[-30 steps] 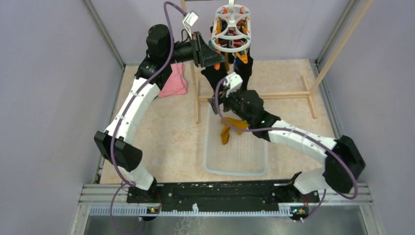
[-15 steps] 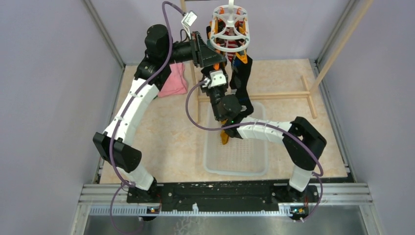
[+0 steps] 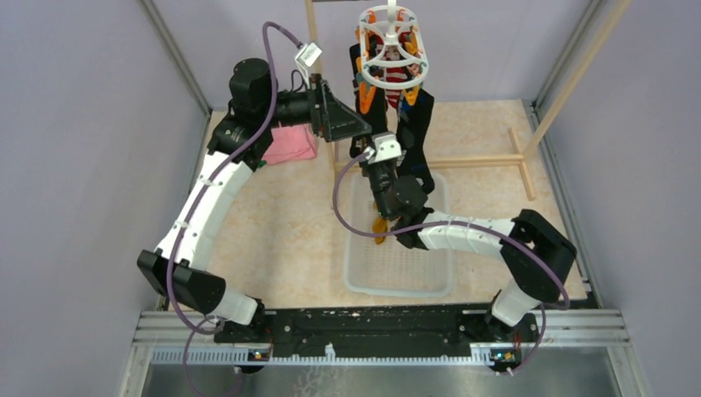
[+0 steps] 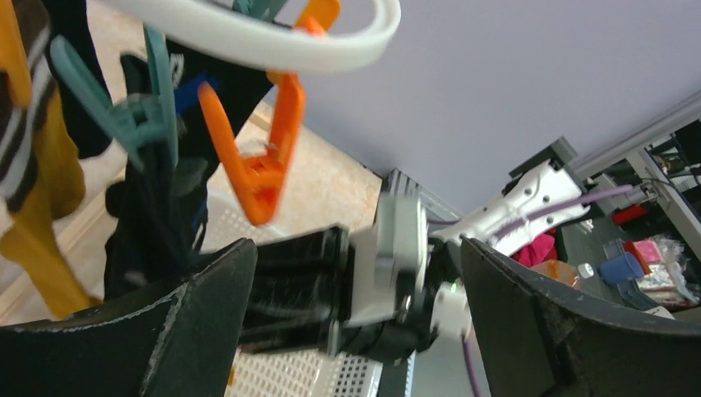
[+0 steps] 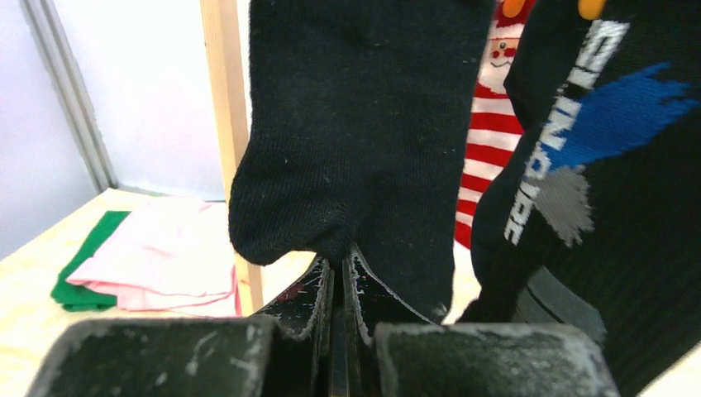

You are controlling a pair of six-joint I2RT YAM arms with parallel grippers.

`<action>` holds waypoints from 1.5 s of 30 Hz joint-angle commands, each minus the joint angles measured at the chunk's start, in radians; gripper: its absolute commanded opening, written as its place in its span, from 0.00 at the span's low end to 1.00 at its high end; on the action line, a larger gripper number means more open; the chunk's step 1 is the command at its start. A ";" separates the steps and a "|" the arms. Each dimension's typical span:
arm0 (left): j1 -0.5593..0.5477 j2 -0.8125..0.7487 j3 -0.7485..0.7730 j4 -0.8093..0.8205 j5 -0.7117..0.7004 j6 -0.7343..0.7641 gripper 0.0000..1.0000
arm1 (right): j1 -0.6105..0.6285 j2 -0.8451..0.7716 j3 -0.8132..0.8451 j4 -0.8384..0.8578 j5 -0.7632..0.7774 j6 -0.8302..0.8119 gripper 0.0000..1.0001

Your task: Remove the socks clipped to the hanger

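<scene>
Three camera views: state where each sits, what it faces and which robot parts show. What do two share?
Top external: overhead behind the robot, looking down; left arm, right arm, hanger.
Left wrist: on left arm, facing right arm under an orange peg; open left hand.
Right wrist: on right arm, facing back wall; right hand shut on plain black sock.
Shared: pink cloth, top and right wrist.

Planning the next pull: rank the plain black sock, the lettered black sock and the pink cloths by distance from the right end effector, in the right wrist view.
1. Plain black sock: at the right end effector's tips.
2. Lettered black sock: close, right side.
3. Pink cloths: on the table, far left.
</scene>
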 commanded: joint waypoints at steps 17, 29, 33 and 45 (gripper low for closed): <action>0.107 -0.170 -0.112 -0.123 -0.007 0.186 0.93 | -0.021 -0.624 -0.239 -0.397 -0.259 0.473 0.00; 0.095 -0.142 -0.071 -0.124 -0.040 0.203 0.87 | -0.229 -0.872 -0.251 -0.692 -0.356 0.669 0.00; 0.088 -0.135 -0.060 -0.127 -0.043 0.205 0.85 | -0.337 -0.886 -0.214 -0.778 -0.427 0.725 0.00; -0.009 -0.045 0.032 -0.152 -0.083 0.219 0.84 | -0.270 -0.646 -0.129 -0.749 -0.752 0.797 0.00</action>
